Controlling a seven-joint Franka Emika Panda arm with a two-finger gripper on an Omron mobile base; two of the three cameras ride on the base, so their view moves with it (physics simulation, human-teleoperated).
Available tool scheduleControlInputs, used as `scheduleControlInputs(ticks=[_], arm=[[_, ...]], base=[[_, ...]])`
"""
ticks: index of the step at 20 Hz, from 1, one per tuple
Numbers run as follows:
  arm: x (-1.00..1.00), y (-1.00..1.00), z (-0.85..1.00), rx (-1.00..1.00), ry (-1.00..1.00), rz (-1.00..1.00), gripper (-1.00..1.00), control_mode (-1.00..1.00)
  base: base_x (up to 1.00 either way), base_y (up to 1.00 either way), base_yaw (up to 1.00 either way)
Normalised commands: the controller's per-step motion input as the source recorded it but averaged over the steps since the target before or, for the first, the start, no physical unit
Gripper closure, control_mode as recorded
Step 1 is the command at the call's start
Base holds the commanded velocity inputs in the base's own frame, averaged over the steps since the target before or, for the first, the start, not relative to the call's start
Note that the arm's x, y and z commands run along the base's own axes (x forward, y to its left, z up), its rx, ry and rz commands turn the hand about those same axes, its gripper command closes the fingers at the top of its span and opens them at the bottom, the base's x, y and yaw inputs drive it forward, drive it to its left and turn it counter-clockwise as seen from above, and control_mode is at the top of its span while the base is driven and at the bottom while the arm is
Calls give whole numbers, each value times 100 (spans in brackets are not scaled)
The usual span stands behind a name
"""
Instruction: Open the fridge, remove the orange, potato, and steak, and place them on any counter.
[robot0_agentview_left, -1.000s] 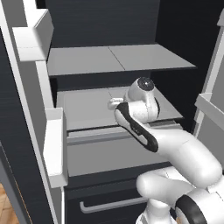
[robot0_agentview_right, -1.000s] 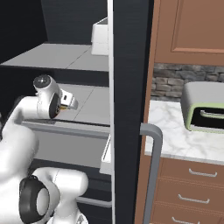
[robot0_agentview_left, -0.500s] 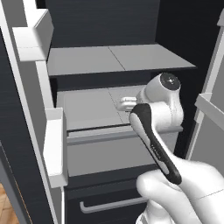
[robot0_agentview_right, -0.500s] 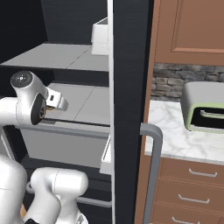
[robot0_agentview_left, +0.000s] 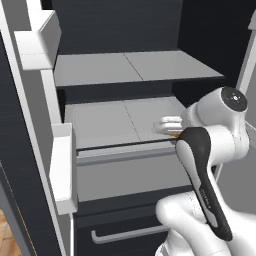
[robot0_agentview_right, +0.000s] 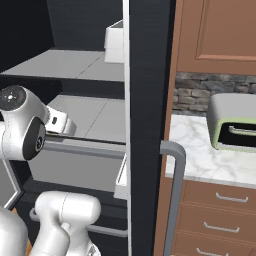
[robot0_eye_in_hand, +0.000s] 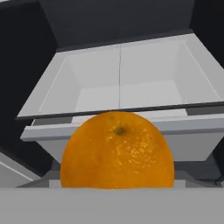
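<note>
In the left base view, the tall black French-door fridge (robot0_agentview_left: 125, 30) stands open, its dark interior showing 2 flat shelves one above the other. White door bins (robot0_agentview_left: 62, 170) hang on the inner face of the left door. The white arm rises from the lower right and bends toward the lower shelf. At its end the two-finger gripper (robot0_agentview_left: 170, 129) sits low over the right part of that shelf, near its front edge. A thin sliver of the small bright orange ball (robot0_agentview_left: 174, 134) shows just under the white hand. Below the shelf is a grey drawer front, and lower still a black drawer with a grey bar handle (robot0_agentview_left: 127, 235).

In the right base view, the arm's round white joint is at the left, in front of the fridge shelves. The fridge's right door stands edge-on in the middle, with its long grey handle (robot0_agentview_right: 175, 195) curving down. Right of it lies the white marble counter with grey veining (robot0_agentview_right: 200, 150), bearing a pale green toaster oven (robot0_agentview_right: 232, 122), above brown wooden drawers.

In the hand view, the orange fills the lower centre, close to the camera, in front of a light grey open drawer (robot0_eye_in_hand: 120, 87). The fingertips are hidden, so I cannot tell whether they are pinching the fruit or standing apart around it.
</note>
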Motion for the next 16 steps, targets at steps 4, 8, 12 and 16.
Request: scheduleControlInputs(ticks=[4, 8, 12, 16], arm=[[-14, -4, 26, 0, 0, 2, 100, -100], [-19, -4, 46, 0, 0, 2, 100, -100], [-13, 0, 14, 0, 1, 2, 100, 100], [0, 0, 0, 0, 0, 0, 100, 100]], base=[[0, 0, 0], [0, 0, 0], [0, 0, 1], [-16, 1, 4]])
